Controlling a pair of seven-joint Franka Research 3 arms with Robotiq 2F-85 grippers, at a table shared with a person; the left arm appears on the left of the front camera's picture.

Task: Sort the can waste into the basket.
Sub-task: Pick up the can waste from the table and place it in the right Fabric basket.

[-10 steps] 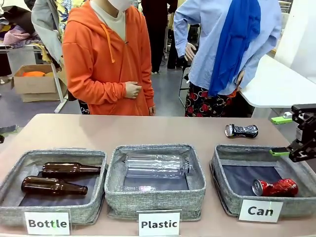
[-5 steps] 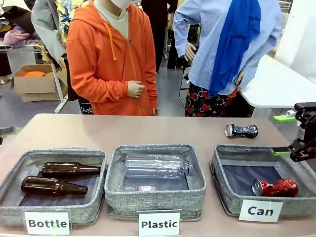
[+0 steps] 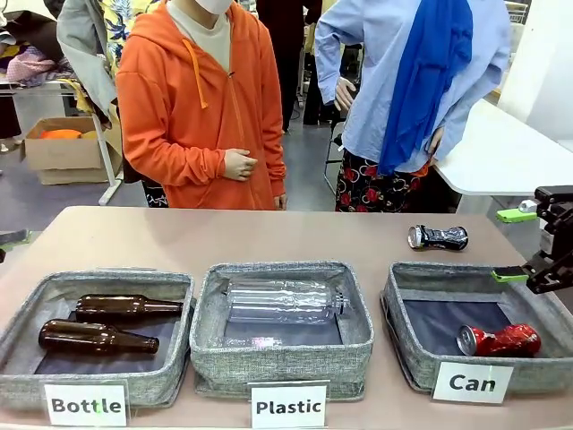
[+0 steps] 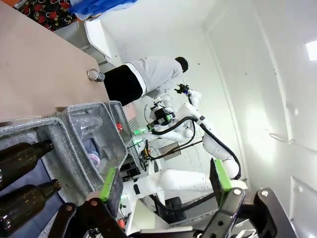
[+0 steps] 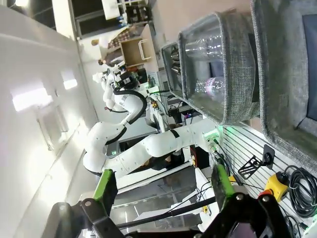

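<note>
Broadly, the table (image 3: 295,235) carries three bins in a row, and the basket (image 3: 400,313) labelled "Can" is the one at the robot's right. The right hand (image 3: 508,245) hangs at the basket's far right corner, fingers spread wide with nothing between them. The left hand (image 4: 163,181) is likewise open and empty, off beyond the bottle bin. The red can (image 3: 500,340) already lies on its side in the basket, near the front right. The black can (image 3: 439,237) is still out on the table, on its side just behind the basket's far rim.

That black can should be very light — thin, crumpled metal, stiffer at the ends than through the crushed middle. It looks smooth enough to slip, and it may roll or skid if one finger nudges it first. The best hold is probably from above, across the dented middle, with one finger on each long side. A modest squeeze should do, since more would only fold it further.

Against a second ago, little differs — the right hand sits a touch higher and farther right, equally open. The person (image 3: 192,107) in orange has shifted slightly. Both cans and all bins lie as they did.
</note>
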